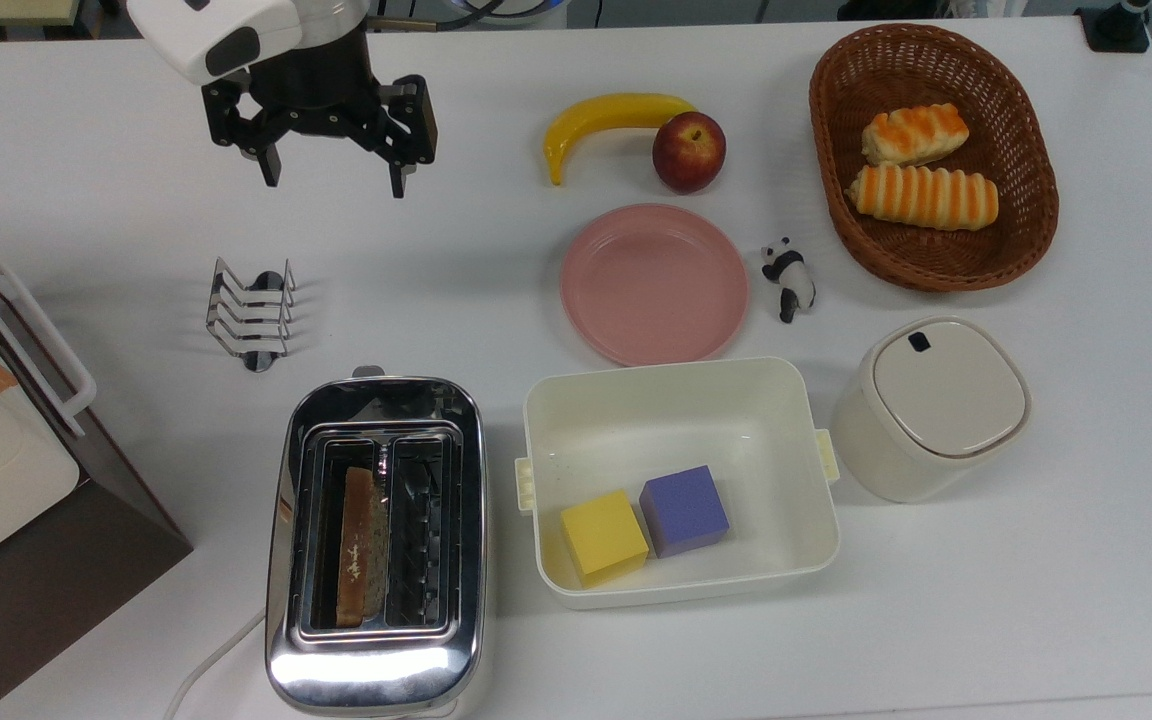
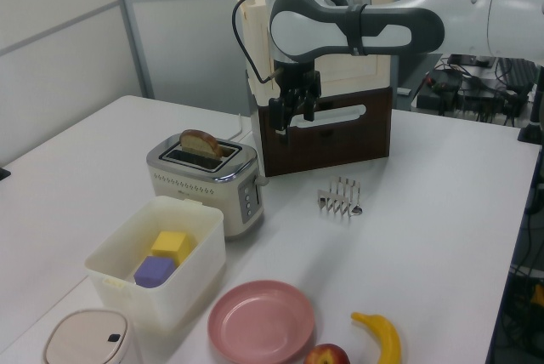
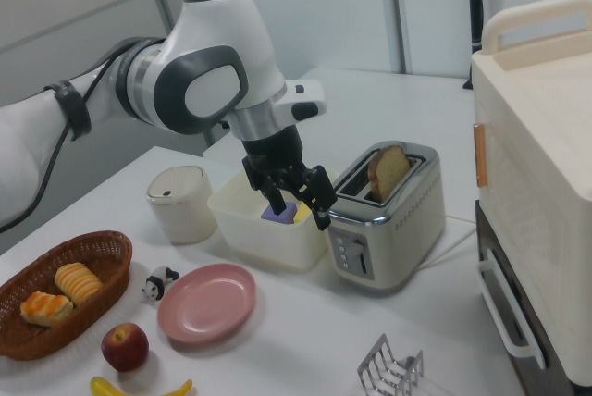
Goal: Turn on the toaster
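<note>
The toaster (image 1: 376,545), rigid, slick chrome at lower left of the top view, likely wants a lever press, while the gripper (image 1: 331,180) hangs spread at upper left.

Illumination is bright, even and diffuse, apparently from overhead. Shadows on the white counter (image 1: 936,600) are soft and pale; the toast rack (image 1: 250,313) casts a faint shadow toward the top view's right. The toaster (image 1: 376,545) shows strong glare on the chrome end nearest the top view's lower edge. The top view is slightly soft overall. The left and right views are coarser, with muted contrast.
</note>
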